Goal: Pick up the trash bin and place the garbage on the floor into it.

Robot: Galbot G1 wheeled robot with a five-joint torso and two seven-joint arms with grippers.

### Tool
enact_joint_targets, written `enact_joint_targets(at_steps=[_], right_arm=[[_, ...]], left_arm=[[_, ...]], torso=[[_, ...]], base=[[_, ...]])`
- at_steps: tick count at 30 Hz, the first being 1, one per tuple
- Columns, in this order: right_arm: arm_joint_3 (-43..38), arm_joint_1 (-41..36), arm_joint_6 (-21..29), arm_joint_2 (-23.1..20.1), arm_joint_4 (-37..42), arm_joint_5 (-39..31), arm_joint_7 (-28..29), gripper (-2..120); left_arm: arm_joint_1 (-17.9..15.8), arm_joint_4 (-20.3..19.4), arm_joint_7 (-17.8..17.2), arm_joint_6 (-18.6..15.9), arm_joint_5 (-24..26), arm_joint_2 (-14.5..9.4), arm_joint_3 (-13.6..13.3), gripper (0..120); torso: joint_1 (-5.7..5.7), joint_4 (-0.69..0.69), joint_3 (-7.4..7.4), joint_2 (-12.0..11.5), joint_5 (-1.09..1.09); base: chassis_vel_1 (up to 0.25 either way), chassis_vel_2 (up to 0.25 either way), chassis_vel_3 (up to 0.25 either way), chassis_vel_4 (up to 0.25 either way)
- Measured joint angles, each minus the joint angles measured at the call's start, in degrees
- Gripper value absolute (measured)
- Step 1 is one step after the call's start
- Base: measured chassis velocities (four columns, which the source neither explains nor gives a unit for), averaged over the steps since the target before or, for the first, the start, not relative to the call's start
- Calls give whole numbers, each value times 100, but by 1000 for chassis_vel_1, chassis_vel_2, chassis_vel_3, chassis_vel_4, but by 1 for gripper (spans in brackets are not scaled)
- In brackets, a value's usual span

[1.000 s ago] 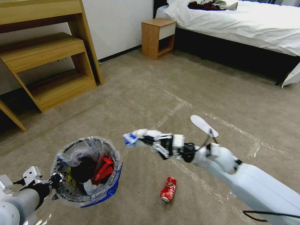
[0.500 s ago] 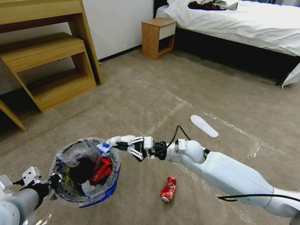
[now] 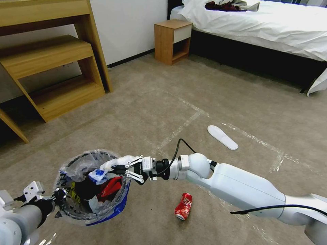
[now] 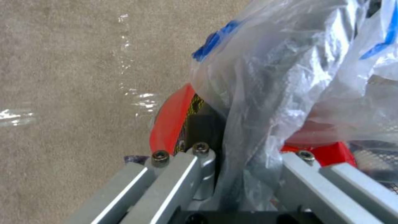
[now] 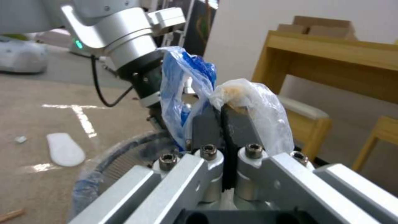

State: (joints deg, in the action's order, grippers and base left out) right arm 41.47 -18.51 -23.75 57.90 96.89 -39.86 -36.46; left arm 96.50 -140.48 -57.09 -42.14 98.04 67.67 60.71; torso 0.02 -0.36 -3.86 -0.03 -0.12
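The trash bin [image 3: 117,207], blue-banded and lined with crinkled clear plastic, hangs low at the left with my left gripper [image 3: 59,197] shut on its rim. The left wrist view shows that gripper [image 4: 248,146] clamped over the plastic liner. My right gripper [image 3: 114,169] reaches over the bin's opening, shut on a piece of garbage, a crumpled blue and white plastic wrapper [image 3: 98,174]. The wrapper [image 5: 186,77] bulges around the tips of the right gripper [image 5: 223,115]. A crushed red can [image 3: 183,206] and a white insole [image 3: 222,136] lie on the floor [image 3: 143,102].
Red and dark litter sits inside the bin. A wooden shelf unit [image 3: 51,68] stands at the back left, a nightstand [image 3: 172,41] and a bed [image 3: 259,23] at the back. Clear tape strips [image 3: 184,124] cross the carpet. A wooden stick [image 5: 10,214] lies on the floor.
My right gripper has swung left with the wrapper, from beside the bin to over its opening. The left arm and bin have stayed put.
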Motion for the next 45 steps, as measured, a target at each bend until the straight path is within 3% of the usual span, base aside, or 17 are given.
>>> enact_joint_targets(at_steps=[20,42,45], right_arm=[[1014,778,3,659,-168,-28,38,0],[1363,889,-183,1134,-566,7,45,0],[1348,866,-232,1150,-617,61,70,12]], left_arm=[[51,-36,0,0,-32,28,13,0],[25,-6,3,0,-4,-23,-21,0],[31,-5,3,0,-7,-6,-28,0]], torso=[[0,0,0,0,0],[0,0,0,0,0],[0,0,0,0,0]], base=[[0,0,0,0],[0,0,0,0],[0,0,0,0]])
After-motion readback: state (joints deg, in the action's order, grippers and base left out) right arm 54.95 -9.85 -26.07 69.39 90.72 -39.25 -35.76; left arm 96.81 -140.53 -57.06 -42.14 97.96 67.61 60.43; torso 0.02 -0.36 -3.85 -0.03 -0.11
